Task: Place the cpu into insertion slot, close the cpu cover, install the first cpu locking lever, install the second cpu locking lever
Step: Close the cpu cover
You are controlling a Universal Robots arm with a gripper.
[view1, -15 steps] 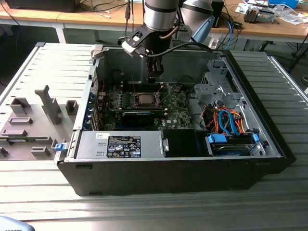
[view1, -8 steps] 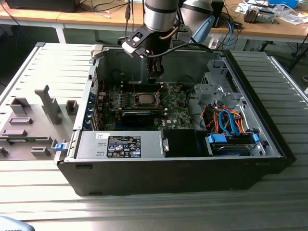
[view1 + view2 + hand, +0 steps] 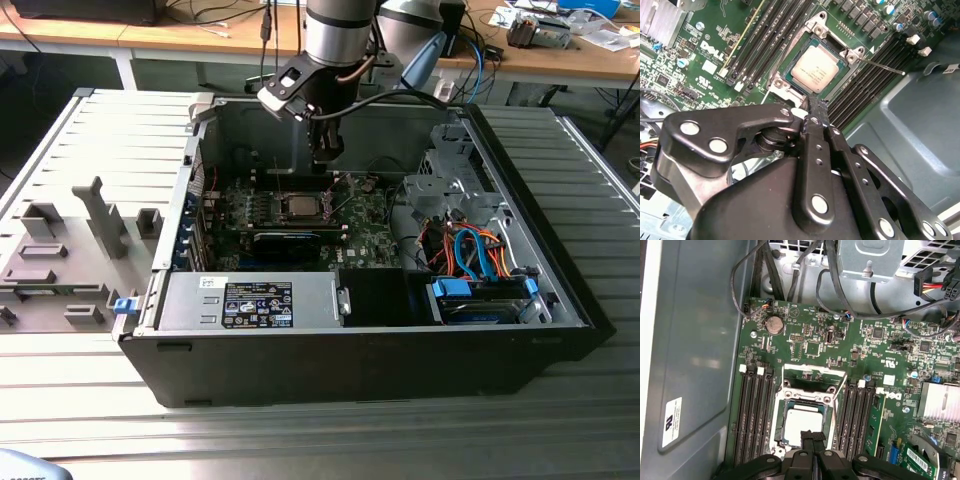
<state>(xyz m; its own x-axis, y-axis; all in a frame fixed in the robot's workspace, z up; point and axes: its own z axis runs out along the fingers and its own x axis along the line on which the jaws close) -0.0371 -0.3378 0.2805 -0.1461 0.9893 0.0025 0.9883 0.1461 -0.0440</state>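
Note:
The cpu (image 3: 815,70) lies flat in the insertion slot (image 3: 790,59) on the green board, its silver-grey top showing with the dark socket edge all around it. In the first wrist view the cpu (image 3: 801,421) sits just past my fingertips. The cpu cover (image 3: 814,368), a thin silvery frame, looks tilted up at the socket's far end. A thin locking lever (image 3: 882,65) stands up from one socket corner. My gripper (image 3: 325,155) hangs above the socket inside the case, shut with nothing between its fingers (image 3: 815,120), and is not touching the chip.
Long black memory slots (image 3: 752,420) flank the socket on both sides. The open computer case (image 3: 360,370) holds a power supply (image 3: 255,302) at the front, a drive cage with blue and orange cables (image 3: 480,255) on the exterior view's right, and a black card (image 3: 290,240). Grey fixtures (image 3: 60,260) stand on the exterior view's left.

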